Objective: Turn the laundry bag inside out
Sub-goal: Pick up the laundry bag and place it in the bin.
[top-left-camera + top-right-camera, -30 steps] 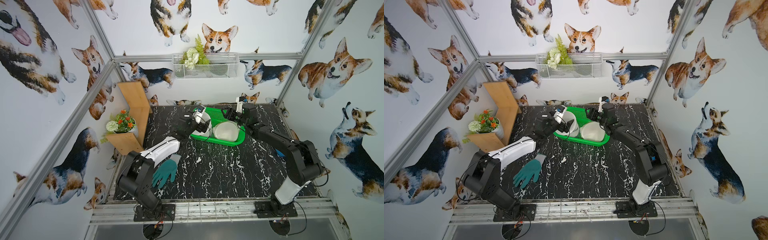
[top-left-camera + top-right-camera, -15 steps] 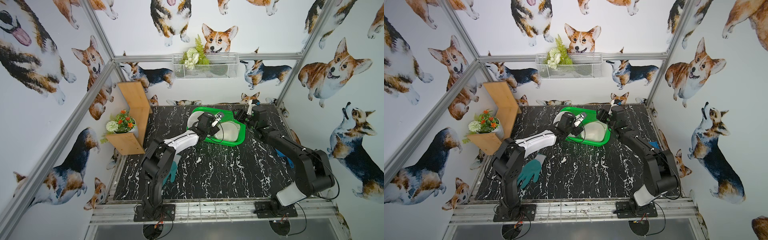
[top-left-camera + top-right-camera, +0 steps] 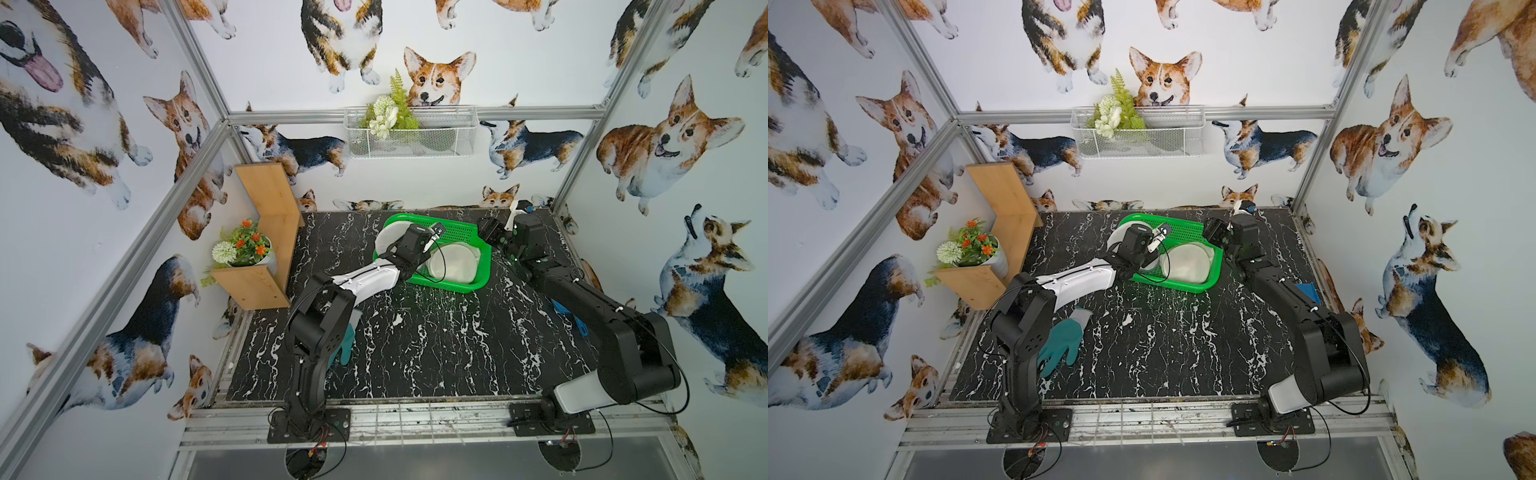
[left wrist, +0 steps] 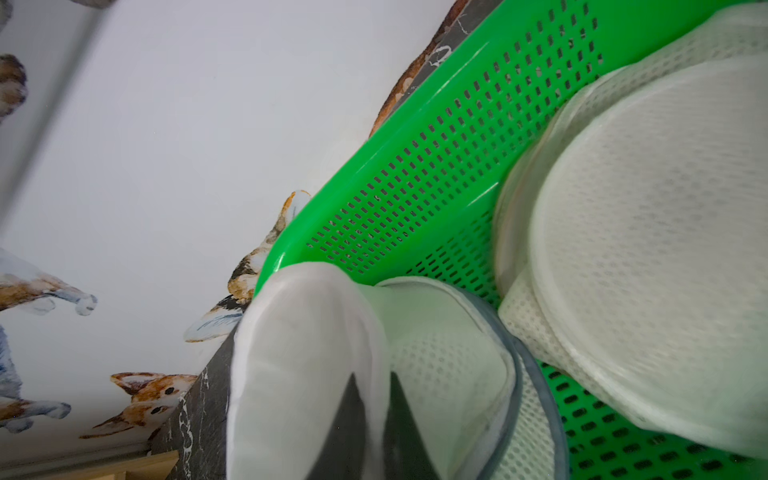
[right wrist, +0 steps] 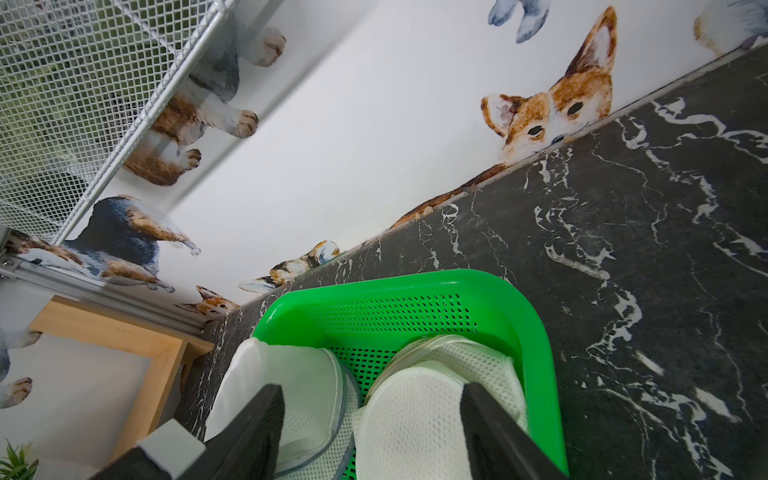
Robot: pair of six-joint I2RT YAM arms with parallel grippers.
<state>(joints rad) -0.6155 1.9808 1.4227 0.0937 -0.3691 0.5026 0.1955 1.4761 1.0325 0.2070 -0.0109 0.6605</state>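
Two round white mesh bags lie in a green basket (image 3: 465, 227) at the back of the table. The laundry bag (image 3: 387, 240) with a grey-edged rim lies at the basket's left end, leaning over its rim. My left gripper (image 3: 405, 243) is shut on a fold of its smooth white fabric (image 4: 299, 332), pinched between the dark fingertips of the left gripper (image 4: 372, 376). A second mesh bag (image 3: 453, 264) fills the basket's right half. My right gripper (image 3: 488, 237) hangs open at the basket's right end, holding nothing; in its wrist view the right gripper (image 5: 370, 388) frames both bags.
A teal glove (image 3: 1063, 340) lies on the table by the left arm's base. A wooden shelf (image 3: 270, 232) with a flower pot (image 3: 243, 249) stands at the left. Some blue things (image 3: 567, 316) lie by the right wall. A wire basket (image 3: 411, 133) hangs on the back wall.
My left gripper swung in over the basket's left end and shut on the bag's fabric. The right gripper drew back from over the basket to its right end, still open.
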